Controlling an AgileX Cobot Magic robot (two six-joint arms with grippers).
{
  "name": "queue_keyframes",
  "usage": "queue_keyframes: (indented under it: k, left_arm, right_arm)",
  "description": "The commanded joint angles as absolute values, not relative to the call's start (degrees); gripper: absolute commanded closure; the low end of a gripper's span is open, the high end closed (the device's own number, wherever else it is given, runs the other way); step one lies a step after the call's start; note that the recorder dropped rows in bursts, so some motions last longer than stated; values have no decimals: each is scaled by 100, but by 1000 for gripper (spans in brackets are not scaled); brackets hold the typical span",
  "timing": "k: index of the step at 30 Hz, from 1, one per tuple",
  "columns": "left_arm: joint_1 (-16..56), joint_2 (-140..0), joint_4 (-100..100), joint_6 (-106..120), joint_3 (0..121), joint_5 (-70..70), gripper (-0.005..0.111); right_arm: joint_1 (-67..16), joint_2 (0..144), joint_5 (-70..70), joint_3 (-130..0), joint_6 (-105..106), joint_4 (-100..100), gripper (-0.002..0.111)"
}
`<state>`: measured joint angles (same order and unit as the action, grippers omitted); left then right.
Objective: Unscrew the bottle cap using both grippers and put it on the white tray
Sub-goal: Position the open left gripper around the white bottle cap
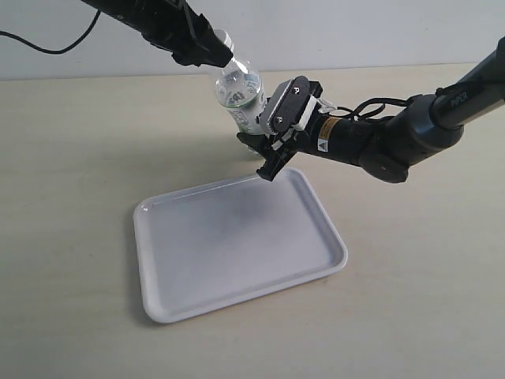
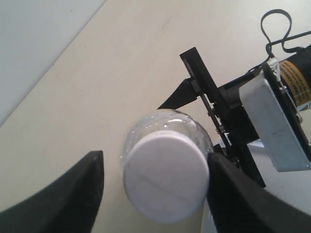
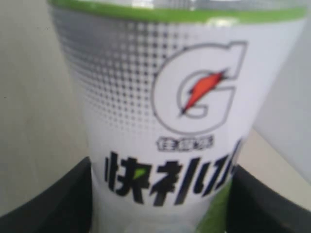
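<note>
The bottle (image 1: pixel 239 88) is held tilted above the table, just beyond the far edge of the white tray (image 1: pixel 162 314). My right gripper (image 1: pixel 258 133) is shut on its labelled lower body (image 3: pixel 160 107), with a black finger pressed against each side (image 3: pixel 163 206). The left gripper (image 1: pixel 215 52) is at the bottle's top. In the left wrist view the white bottle cap (image 2: pixel 166 178) sits on the neck between that gripper's jaws (image 2: pixel 155 167). One finger (image 2: pixel 238 199) touches the cap's side and the other finger (image 2: pixel 73 194) stands apart from it. In the exterior view the left gripper hides only part of the cap.
The beige table (image 1: pixel 79 158) stretches around the tray, with a pale wall (image 1: pixel 316 31) behind it. A black cable (image 1: pixel 47 47) hangs from the left arm at the back left. The right arm's cabled body (image 1: pixel 379 142) reaches in from the right, low over the table.
</note>
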<state>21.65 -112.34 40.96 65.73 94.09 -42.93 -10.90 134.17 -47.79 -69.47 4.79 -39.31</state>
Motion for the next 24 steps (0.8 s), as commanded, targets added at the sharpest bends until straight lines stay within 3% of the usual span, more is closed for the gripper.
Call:
queue_keyframes:
  k: [1, 24]
  left_arm:
    - [2186, -11124, 4138, 6553, 9417, -4250, 47]
    - [2186, -11077, 4300, 6554, 9417, -4367, 47]
  right_arm:
    - [-1062, 13378, -5074, -6977, 446, -3890, 108]
    - [-1062, 13378, -5076, -6977, 293, -3900, 108]
